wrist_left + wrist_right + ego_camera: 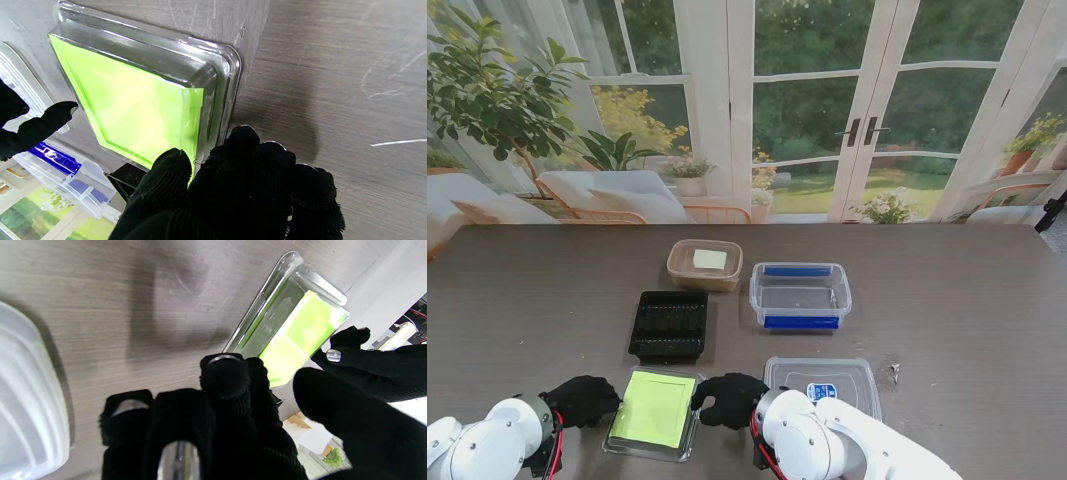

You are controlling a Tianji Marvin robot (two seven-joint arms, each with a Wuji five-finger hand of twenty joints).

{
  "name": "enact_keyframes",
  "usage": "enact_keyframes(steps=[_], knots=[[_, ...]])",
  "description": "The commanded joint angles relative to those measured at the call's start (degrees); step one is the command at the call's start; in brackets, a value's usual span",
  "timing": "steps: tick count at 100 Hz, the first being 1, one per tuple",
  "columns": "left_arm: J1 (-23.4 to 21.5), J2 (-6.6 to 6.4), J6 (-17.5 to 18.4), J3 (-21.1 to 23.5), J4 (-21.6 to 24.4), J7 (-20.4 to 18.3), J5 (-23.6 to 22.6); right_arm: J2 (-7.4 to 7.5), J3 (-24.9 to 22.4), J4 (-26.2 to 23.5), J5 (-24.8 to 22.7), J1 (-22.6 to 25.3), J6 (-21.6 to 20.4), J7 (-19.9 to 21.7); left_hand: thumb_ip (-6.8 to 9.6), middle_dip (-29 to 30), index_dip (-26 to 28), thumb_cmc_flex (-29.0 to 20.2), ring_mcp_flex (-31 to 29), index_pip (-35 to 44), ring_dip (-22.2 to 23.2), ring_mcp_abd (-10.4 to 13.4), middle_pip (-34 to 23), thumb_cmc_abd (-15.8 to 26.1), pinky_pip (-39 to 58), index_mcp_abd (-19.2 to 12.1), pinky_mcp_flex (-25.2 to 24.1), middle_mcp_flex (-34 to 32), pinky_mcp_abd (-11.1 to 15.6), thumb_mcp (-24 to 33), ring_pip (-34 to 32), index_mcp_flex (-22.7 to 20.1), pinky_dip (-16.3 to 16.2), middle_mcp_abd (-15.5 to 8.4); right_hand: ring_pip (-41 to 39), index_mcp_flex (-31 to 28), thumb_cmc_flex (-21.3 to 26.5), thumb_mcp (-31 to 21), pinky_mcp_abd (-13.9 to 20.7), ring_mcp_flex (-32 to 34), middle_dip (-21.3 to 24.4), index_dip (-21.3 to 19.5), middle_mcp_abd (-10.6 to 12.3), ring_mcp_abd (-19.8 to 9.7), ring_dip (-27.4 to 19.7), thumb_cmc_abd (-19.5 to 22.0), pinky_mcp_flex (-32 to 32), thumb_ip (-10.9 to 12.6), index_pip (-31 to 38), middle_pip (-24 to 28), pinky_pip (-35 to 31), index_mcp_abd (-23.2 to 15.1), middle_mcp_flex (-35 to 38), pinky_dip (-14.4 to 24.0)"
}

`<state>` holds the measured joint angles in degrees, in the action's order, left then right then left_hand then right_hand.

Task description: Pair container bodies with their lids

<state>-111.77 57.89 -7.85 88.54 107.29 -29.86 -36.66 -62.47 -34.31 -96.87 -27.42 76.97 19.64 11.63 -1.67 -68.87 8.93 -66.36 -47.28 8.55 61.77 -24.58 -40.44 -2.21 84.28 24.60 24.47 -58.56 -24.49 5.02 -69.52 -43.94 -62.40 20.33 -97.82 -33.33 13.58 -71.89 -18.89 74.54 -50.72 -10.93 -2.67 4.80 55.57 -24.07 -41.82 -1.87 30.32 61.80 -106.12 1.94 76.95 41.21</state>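
Clear lid [655, 410] with green insert — lower centre of frame, flat on tabletop [967, 310]. Flanked by left hand [582, 400] and right hand [730, 398]. Fingers [240, 146] curled at its edges — actual grip impossible to tell.

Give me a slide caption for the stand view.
Both gloved hands flank a clear lid with a green sheet.

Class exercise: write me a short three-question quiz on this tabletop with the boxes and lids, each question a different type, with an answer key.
1. True or false: the black tray already has a lid on it.
2. Which thing lies between the left hand and the right hand? A) the green lid B) the blue-clip box C) the tan box
3. Fill in: the flat clear lid lies nearer to me than the ____ box.

Key: 1 false; 2 A; 3 blue-clip
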Motion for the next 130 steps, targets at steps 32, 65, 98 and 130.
enact_keyframes(steps=[32,65,98,130], knots=[[-2.69,-0.28,-1.4,1.42,4.06,-4.13,-0.82,-0.54,1.19,0.44,-0.15,-0.08,1.42,0.43,1.42,0.67,0.08,-1.56,-0.79,0.32,-0.22,-3.07,-0.04,3.17,0.45,1.02,0.45,-1.01,-0.15,-2.23,-0.58,-0.89,0.47,2.35,-4.67,3.41,-3.05,-3.2,1.52,0.66,-0.85,0.32,-1.64,-5.77,0.89,0.31,-25.75,1.58,1.19,1.4,-8.82,1.75,5.61,0.94],[-1.93,-0.59,-2.03,0.32,4.25,-5.56,-0.27,-0.89,1.58,1.41,0.61,-0.43,1.82,-0.01,1.45,0.74,0.14,-1.74,-1.18,0.62,-0.4,-2.89,-0.13,3.49,0.68,1.16,0.83,-1.09,-0.18,-2.85,-0.85,-1.04,0.65,2.42,-4.65,4.27,-3.08,-2.63,1.52,0.66,-0.72,-0.13,-1.83,-5.75,0.86,0.58,-25.75,1.58,2.33,1.28,-8.82,2.36,5.54,0.93],[-0.51,-0.95,-2.73,-1.55,3.4,-6.89,0.74,-1.56,2.39,2.65,2.03,-0.77,1.93,-1.03,1.5,0.79,0.16,-1.9,-1.54,0.67,-0.26,-2.92,-0.15,3.78,1.44,1.21,1.49,-1.06,-0.11,-3.3,-1.55,-0.95,0.44,2.52,-4.68,4.55,-3.04,-2.25,1.44,0.64,-0.6,-0.27,-1.85,-5.35,0.85,0.77,-25.73,1.55,2.82,1.25,-8.75,2.54,5.54,0.89],[-0.66,-0.74,-3.72,-2.38,2.41,-5.43,2.48,-1.83,2.72,2.96,2.69,-0.42,1.35,-1.61,1.51,2.47,0.03,-2.49,-3.75,0.53,0.31,-2.67,2.45,3.81,6.05,1.64,5.41,-0.44,-0.25,-3.72,-5.4,-0.74,-2.55,4.14,-4.61,4.79,-2.96,-2.03,1.3,0.64,-0.54,-0.3,-2.01,-5.26,0.8,0.88,-25.69,1.5,3.04,1.22,-8.56,2.54,5.4,0.82]])
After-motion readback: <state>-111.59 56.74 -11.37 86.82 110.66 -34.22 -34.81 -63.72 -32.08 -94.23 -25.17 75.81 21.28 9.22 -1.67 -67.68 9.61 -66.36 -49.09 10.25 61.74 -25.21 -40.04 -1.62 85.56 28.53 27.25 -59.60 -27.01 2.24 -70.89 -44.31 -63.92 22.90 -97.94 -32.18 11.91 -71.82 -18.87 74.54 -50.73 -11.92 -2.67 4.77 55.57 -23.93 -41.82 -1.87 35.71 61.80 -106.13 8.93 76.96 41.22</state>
